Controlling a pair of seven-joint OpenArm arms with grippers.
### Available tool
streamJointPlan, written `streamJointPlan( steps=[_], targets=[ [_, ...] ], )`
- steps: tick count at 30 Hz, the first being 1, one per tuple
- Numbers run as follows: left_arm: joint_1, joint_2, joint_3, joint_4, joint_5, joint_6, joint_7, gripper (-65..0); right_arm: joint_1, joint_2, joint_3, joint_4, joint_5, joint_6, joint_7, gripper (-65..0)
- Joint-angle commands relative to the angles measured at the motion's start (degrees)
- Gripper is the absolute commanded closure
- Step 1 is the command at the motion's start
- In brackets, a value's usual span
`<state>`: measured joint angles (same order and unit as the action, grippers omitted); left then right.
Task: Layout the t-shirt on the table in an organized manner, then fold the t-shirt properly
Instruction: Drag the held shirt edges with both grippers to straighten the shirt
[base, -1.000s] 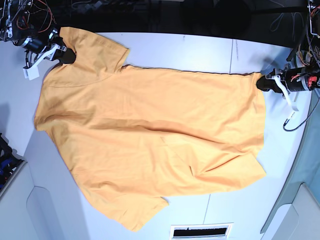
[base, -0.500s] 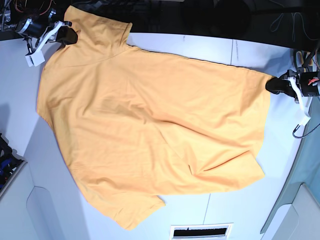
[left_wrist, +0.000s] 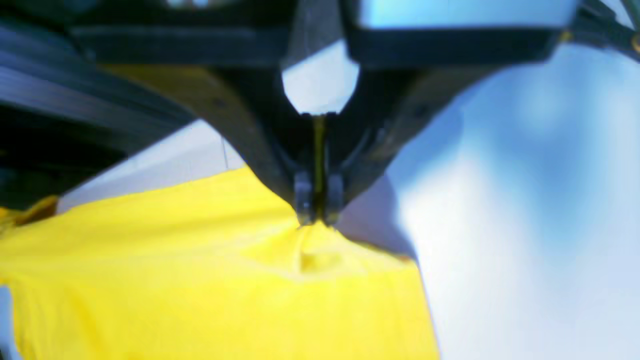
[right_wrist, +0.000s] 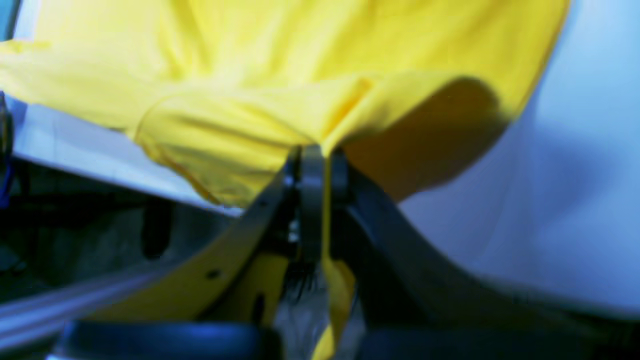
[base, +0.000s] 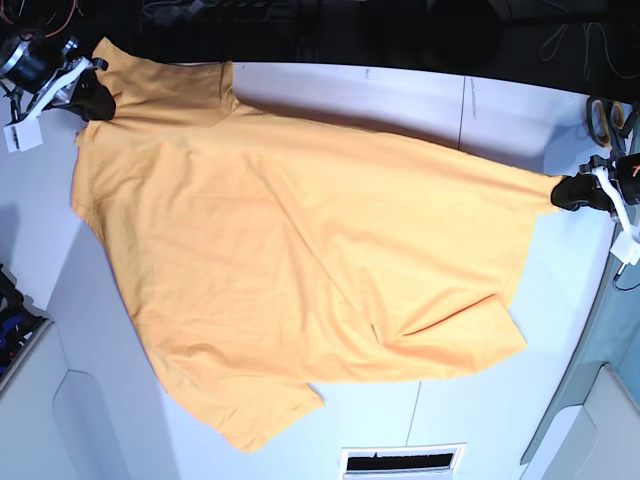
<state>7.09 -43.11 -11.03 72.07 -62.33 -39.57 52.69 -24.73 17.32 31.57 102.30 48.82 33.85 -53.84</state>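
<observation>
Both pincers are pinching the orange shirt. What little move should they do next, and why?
Probably lower both together so the t-shirt settles flat on the table. The left pincer and right pincer each hold a corner, stretched far apart, and the held edge looks lifted, with the lower part lying skewed and creased.

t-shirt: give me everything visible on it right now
The t-shirt is orange, short-sleeved, soft cotton by the look, spread mostly flat but skewed and wrinkled across the white table. The right gripper pinches one corner near a sleeve, the left gripper the opposite hem corner, stretching the far edge taut. No markings show.
</observation>
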Motion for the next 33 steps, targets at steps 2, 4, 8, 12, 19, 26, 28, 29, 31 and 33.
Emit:
streamJointPlan(
  steps=[2,4,8,12,19,26,28,29,31,33],
  targets=[
    [-0.57,-0.11,-0.57,0.59,3.54,-0.43,-2.45,0.0,2.99,0.94,0.61,-0.42,-0.5,0.04,1.36,0.0],
    [-0.59,1.22,-0.57,0.02,7.65,-0.43,-4.52,0.0,6.21,0.94,0.57,-2.36,-0.68,0.04,1.36,0.0],
    [-1.29,2.32,-0.57,-2.19,12.63,-0.43,-10.99,0.0,13.66,0.96,0.55,-8.26,-1.73,0.04,1.33,0.0],
    [-4.59,3.21,-0.57,-4.24,15.32,-0.43,-11.61,0.0,20.57,0.96,0.55,-15.04,-1.7,0.04,1.36,0.0],
    [-10.23,3.58,-0.55,-6.64,15.47,-0.43,-12.2,0.0,30.82,0.94,-1.66,-24.09,-4.17,0.04,2.47,0.0],
    [-12.02,3.96,0.85,-6.69,17.27,-0.43,-15.61,0.0,36.85,0.92,-8.96,-30.03,-11.41,0.0,6.38,0.0],
    [-12.02,4.85,0.9,-6.71,20.44,-0.43,-17.51,0.0,37.31,0.92,-10.54,-30.93,-11.76,0.0,7.45,0.0],
    [-12.02,5.33,0.9,-6.71,21.92,-0.43,-18.47,0.0,37.31,0.9,-11.02,-30.99,-12.04,-0.02,7.93,0.0],
    [-12.02,6.36,0.94,-6.93,23.89,-0.43,-20.02,0.0,37.29,0.9,-11.3,-31.01,-12.72,-0.24,8.17,0.0],
    [-12.04,7.34,0.94,-7.02,25.35,-0.43,-21.57,0.0,37.29,0.9,-11.28,-31.01,-12.94,-0.61,8.2,0.0]
  ],
)
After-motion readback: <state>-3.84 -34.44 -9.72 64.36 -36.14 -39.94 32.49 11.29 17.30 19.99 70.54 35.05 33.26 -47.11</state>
